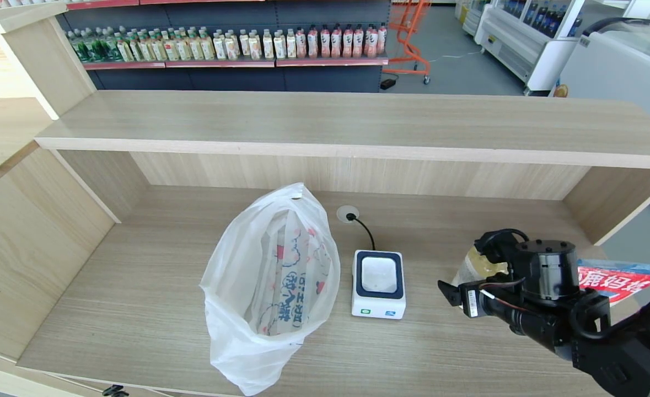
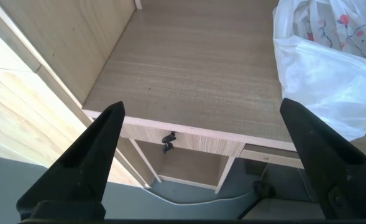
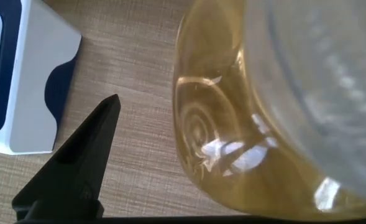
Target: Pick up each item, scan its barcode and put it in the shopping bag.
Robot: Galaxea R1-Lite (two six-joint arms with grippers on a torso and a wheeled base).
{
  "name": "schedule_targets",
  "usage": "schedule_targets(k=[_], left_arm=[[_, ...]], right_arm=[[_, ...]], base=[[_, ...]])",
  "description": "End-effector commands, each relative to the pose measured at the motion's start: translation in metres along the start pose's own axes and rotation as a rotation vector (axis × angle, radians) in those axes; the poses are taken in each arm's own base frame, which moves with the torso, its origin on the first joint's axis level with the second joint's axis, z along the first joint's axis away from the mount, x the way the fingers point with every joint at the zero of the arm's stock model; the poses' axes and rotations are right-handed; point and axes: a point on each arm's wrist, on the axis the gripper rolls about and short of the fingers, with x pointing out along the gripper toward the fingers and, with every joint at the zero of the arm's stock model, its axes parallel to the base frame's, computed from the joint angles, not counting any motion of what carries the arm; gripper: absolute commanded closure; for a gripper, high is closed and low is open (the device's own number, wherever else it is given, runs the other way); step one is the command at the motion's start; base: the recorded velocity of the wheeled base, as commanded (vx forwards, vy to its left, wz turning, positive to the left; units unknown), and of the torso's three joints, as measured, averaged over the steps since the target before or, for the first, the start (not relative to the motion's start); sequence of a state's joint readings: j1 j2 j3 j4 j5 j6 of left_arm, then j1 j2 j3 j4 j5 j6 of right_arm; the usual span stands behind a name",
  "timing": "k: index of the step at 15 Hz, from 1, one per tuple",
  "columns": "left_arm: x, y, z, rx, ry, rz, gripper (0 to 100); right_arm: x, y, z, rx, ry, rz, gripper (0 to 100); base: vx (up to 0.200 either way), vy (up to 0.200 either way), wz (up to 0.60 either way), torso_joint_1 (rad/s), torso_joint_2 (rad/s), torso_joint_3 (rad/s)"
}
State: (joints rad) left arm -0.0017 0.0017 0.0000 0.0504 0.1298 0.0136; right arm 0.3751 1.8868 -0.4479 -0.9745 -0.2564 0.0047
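A white plastic shopping bag (image 1: 269, 286) stands open at the counter's middle, with a cartoon print on it. To its right sits the white barcode scanner (image 1: 378, 282). Further right is a bottle (image 1: 471, 268) of amber drink, and my right gripper (image 1: 471, 295) is at it, open. In the right wrist view the bottle (image 3: 263, 112) is close up, a gap separates it from one dark finger (image 3: 77, 162), and the other finger is hidden. The scanner (image 3: 21, 81) lies beyond. My left gripper (image 2: 201, 155) hangs open over the counter's front edge, beside the bag (image 2: 332, 68).
A red and blue packet (image 1: 617, 278) lies at the counter's right end behind my right arm. A raised shelf (image 1: 325, 121) and side walls enclose the counter. A cable (image 1: 364, 229) runs from the scanner to a hole at the back. Bare wood lies left of the bag.
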Motion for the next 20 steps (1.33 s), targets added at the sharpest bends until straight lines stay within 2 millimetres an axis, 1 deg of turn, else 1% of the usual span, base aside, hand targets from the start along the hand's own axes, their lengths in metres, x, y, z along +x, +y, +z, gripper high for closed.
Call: schedule_targets(k=[1,5,6,12,14,15,17,18,19,20], left_arm=[[0.000,0.000,0.000,0.000,0.000,0.001,0],[0.000,0.000,0.000,0.000,0.000,0.001,0],[0.000,0.000,0.000,0.000,0.000,0.001,0],[0.000,0.000,0.000,0.000,0.000,0.001,0],[0.000,0.000,0.000,0.000,0.000,0.001,0],[0.000,0.000,0.000,0.000,0.000,0.001,0],[0.000,0.000,0.000,0.000,0.000,0.001,0],[0.000,0.000,0.000,0.000,0.000,0.001,0],[0.000,0.000,0.000,0.000,0.000,0.001,0],[0.000,0.000,0.000,0.000,0.000,0.001,0]], right_arm=[[0.002,0.002,-0.003,-0.009,0.003,0.004,0],[0.003,0.002,0.004,0.000,-0.061,0.004,0],[0.005,0.002,0.003,0.000,-0.070,0.003,100],[0.006,0.002,0.010,-0.058,-0.130,-0.005,100],[0.000,-0.001,0.006,-0.088,-0.110,-0.011,100],[-0.017,-0.007,0.016,-0.141,-0.148,-0.007,100],[-0.044,-0.012,0.044,-0.118,-0.223,0.070,100],[-0.062,-0.016,0.062,-0.082,-0.253,0.121,100],[-0.083,-0.019,0.075,-0.029,-0.253,0.203,100],[-0.104,-0.020,0.086,0.007,-0.226,0.321,100]], base=[[0.000,0.000,0.00,0.000,0.00,0.000],[0.000,0.000,0.00,0.000,0.00,0.000],[0.000,0.000,0.00,0.000,0.00,0.000],[0.000,0.000,0.00,0.000,0.00,0.000],[0.000,0.000,0.00,0.000,0.00,0.000],[0.000,0.000,0.00,0.000,0.00,0.000],[0.000,0.000,0.00,0.000,0.00,0.000],[0.000,0.000,0.00,0.000,0.00,0.000],[0.000,0.000,0.00,0.000,0.00,0.000],[0.000,0.000,0.00,0.000,0.00,0.000]])
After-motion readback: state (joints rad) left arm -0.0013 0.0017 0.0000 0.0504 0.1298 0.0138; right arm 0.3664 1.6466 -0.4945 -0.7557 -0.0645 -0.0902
